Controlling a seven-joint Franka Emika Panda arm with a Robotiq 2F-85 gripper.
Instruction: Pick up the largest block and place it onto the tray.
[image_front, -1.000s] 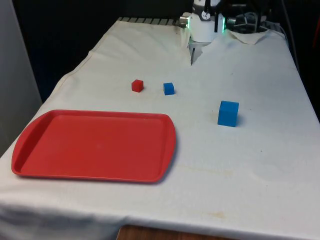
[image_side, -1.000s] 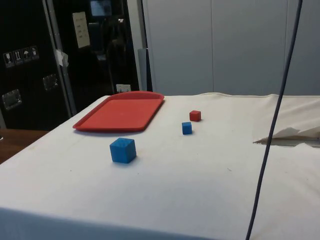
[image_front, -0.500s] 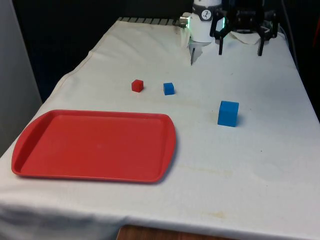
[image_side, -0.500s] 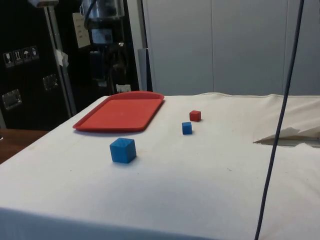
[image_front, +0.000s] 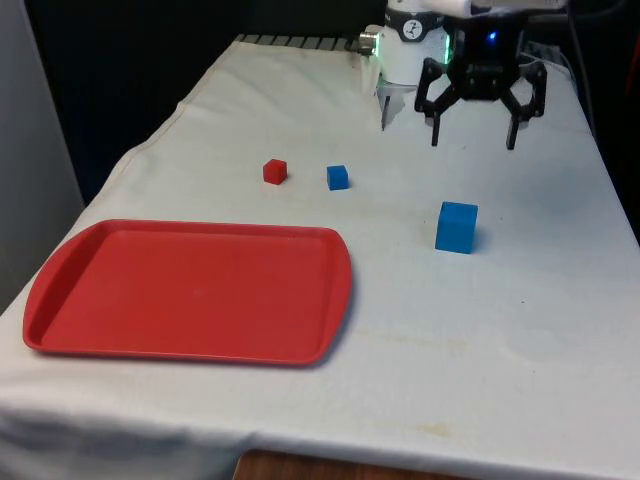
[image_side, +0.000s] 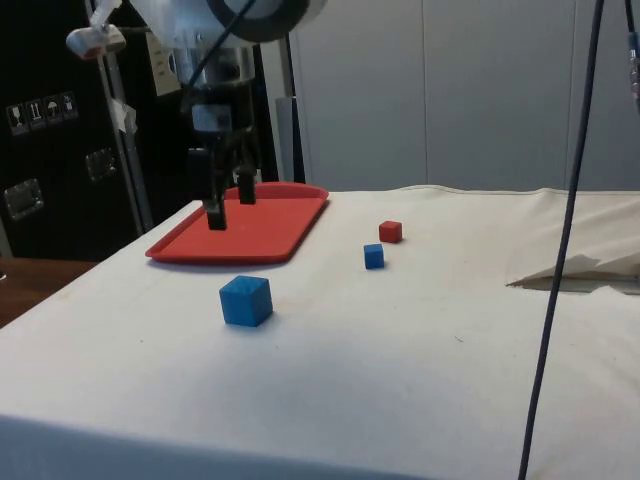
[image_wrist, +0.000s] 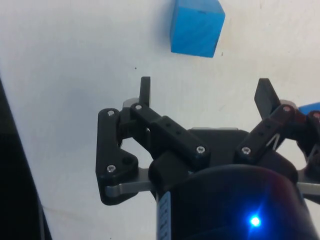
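My gripper (image_front: 472, 135) hangs wide open above the big blue block (image_front: 456, 226), so if I descend off-centre a finger could knock it aside.

table (image_front: 520, 340) under a white cloth, four things on it
red tray (image_front: 190, 290) near the front; small red block (image_front: 275, 171), small blue block (image_front: 338, 177), large blue block (image_front: 456, 226) beyond it.

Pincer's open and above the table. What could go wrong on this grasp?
1. The open black pincer hangs above the large blue cube; descending off-centre could clip or miss it.
2. The small blue cube shares its colour; wrong-target risk.
3. A poorly seated cube may slip on the way to the red plastic tray.
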